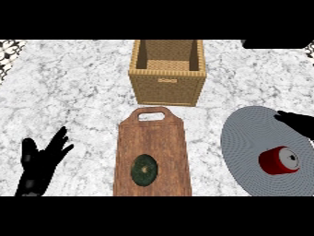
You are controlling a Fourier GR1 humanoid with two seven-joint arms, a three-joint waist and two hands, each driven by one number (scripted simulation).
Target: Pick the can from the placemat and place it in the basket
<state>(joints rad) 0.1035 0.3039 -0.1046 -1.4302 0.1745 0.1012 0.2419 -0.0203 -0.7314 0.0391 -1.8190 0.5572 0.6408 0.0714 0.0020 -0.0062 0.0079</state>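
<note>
A red can (279,160) with a silver top stands upright on the round grey placemat (254,138) at the right. The woven basket (166,87) stands at the back centre, and nothing shows inside it. My right hand (311,128) comes in from the right edge over the placemat's upper right part, just above and right of the can and apart from it; its fingers look relaxed and hold nothing. My left hand (42,160) rests open at the lower left, fingers up.
A wooden cutting board (152,138) with a handle hole lies in the centre in front of the basket. A dark green round object (144,169) sits on its near end. The counter (64,92) is white marble.
</note>
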